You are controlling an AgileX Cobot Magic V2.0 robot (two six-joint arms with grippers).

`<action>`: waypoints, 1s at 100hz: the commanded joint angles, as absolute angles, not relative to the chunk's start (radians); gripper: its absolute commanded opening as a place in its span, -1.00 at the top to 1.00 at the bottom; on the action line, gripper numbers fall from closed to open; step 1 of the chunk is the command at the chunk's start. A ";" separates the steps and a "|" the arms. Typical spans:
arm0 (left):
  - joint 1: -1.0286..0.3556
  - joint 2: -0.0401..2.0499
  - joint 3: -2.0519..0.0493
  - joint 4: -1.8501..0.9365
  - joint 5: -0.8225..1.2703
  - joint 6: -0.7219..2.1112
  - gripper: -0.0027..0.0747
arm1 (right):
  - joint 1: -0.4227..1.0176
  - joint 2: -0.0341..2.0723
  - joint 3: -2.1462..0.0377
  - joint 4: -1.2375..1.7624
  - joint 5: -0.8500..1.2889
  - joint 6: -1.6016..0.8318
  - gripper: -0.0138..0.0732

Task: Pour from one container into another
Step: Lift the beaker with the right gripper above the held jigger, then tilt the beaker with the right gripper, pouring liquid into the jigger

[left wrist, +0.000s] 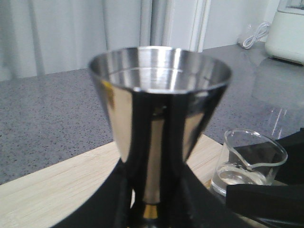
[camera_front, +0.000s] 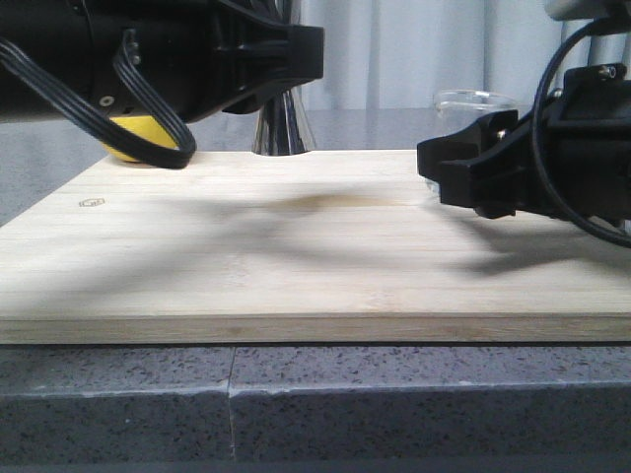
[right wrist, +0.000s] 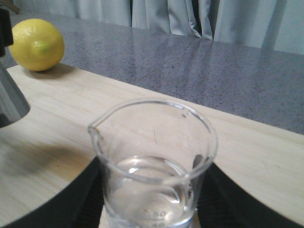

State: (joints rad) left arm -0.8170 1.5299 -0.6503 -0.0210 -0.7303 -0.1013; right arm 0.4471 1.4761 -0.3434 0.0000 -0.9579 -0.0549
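**A:** On the wooden board [camera_front: 296, 246] that lies on the grey speckled counter [camera_front: 394, 394], where do your pincers sit?

**B:** My left pincer [left wrist: 152, 209] is near the board's middle, its fingers [left wrist: 137, 156] pressed on either side of the steel jigger [left wrist: 159, 95], closed around its lower cone near the gold band. The jigger stands upright, its open cup facing up.

**A:** And the right one?

**B:** My right pincer [right wrist: 149, 199] is at the board's right side, its dark fingers flanking the glass beaker [right wrist: 154, 156]. They sit close against the glass, but I cannot tell for sure whether they grip it or only bracket it.

**A:** Where is the beaker, then?

**B:** Upright on the board, between those fingers, its pouring lip turned toward the jigger's side. A little clear liquid lies at its bottom. It stands well apart from the jigger.

**A:** Anything else?

**B:** A yellow lemon [right wrist: 37, 44] rests at the board's far left edge, beyond the jigger.
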 commanded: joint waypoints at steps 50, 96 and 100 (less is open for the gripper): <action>-0.822 1.486 -0.683 0.084 -0.766 -0.194 0.98 | 0.441 1.317 -0.721 -0.223 -0.607 -0.121 0.23; -0.822 1.486 -0.683 0.103 -0.766 -0.196 0.98 | 0.441 1.316 -0.889 -0.451 -0.485 -0.121 0.23; -0.822 1.486 -0.683 0.103 -0.766 -0.196 0.98 | 0.441 1.316 -0.891 -0.473 -0.485 -0.121 0.23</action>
State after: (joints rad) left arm -0.8170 1.5299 -0.6503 0.1055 -0.6781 -0.1873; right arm 0.4471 1.3537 -0.8517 -0.4251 -0.4150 -0.1113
